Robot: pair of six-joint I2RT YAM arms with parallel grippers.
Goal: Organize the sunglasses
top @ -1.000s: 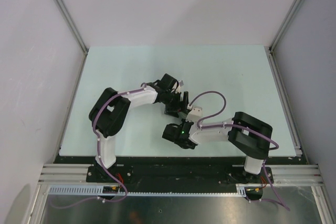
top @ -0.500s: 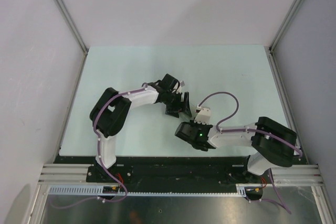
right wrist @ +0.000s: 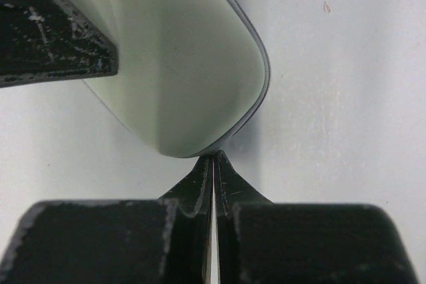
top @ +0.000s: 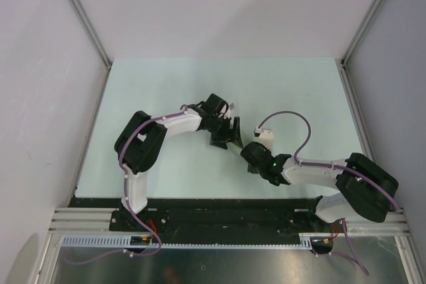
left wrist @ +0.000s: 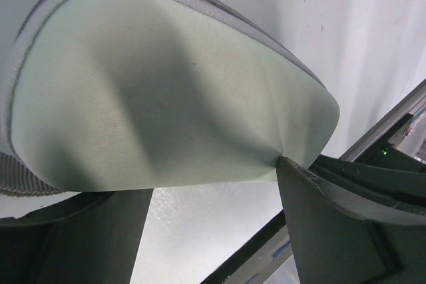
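Observation:
The sunglasses are hidden in every view. A pale oblong case with a grey zip edge lies across my left gripper. One dark finger sits under the case's near side and the other fingertip presses its rim, so the jaws are shut on the case. In the top view the left gripper hovers over the table's middle. My right gripper is shut on the case's thin zip pull, its tips touching the rounded end of the case. In the top view the right gripper sits just right of and below the left one.
The pale green table is walled by white panels with metal posts at left and right. A black rail runs along the near edge by the arm bases. The right arm's purple cable loops above its wrist.
My right arm has swung to the right, and its shut gripper has moved along the zip edge of the case in the left gripper. The left arm has hardly moved.

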